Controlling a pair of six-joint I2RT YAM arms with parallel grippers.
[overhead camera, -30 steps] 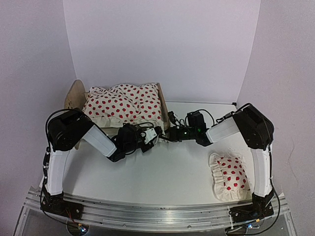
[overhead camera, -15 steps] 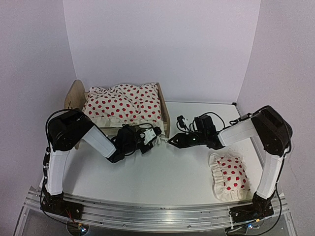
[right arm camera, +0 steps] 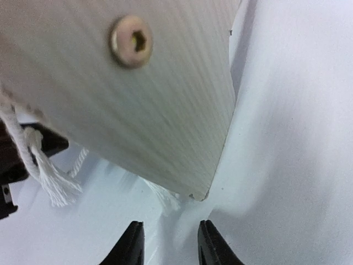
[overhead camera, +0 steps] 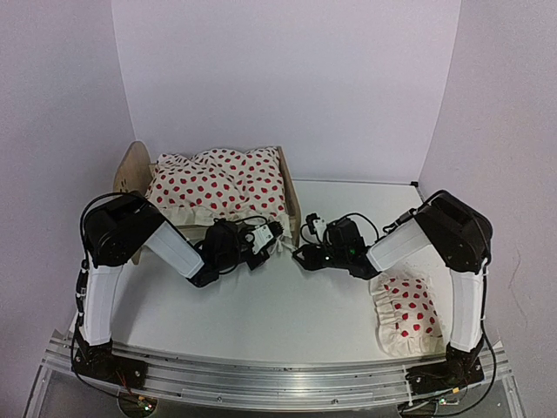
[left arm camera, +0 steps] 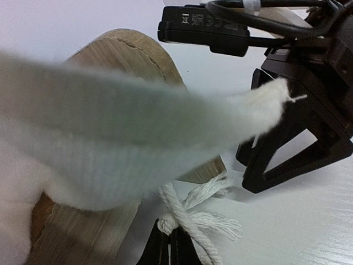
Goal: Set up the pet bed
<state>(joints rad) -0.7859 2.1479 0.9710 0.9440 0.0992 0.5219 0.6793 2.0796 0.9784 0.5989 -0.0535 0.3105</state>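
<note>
White walls enclose a white table (overhead camera: 287, 313) on three sides. At far left, against the back wall, stands the pet bed (overhead camera: 130, 171), its rounded headboard close to the left wall. A red-spotted mattress lies in its frame, in plain view. The left gripper (overhead camera: 277, 237) sits at the mattress's near right corner, jaws closed on a white cord (left arm camera: 187, 221) with a frayed tassel, apparently one of the mattress's ties. Just right of it is the footboard (right arm camera: 138, 110), with one bolt (right arm camera: 131, 41) in its face. The right gripper (overhead camera: 303, 254) sits low at the footboard's lower corner, jaws apart and holding nothing. The pillow (overhead camera: 407, 313) lies at the near right, beside the right arm.

Risks: the cord is a thin hold and may slip free under a pull. A hard pull could also drag the mattress off or shift the light frame. The two grippers are very near each other, so a sideways move by either could cause a collision.

Clearance: the bed is hemmed in at left and behind. Open table lies in front, between the arms, and behind the right gripper.
</note>
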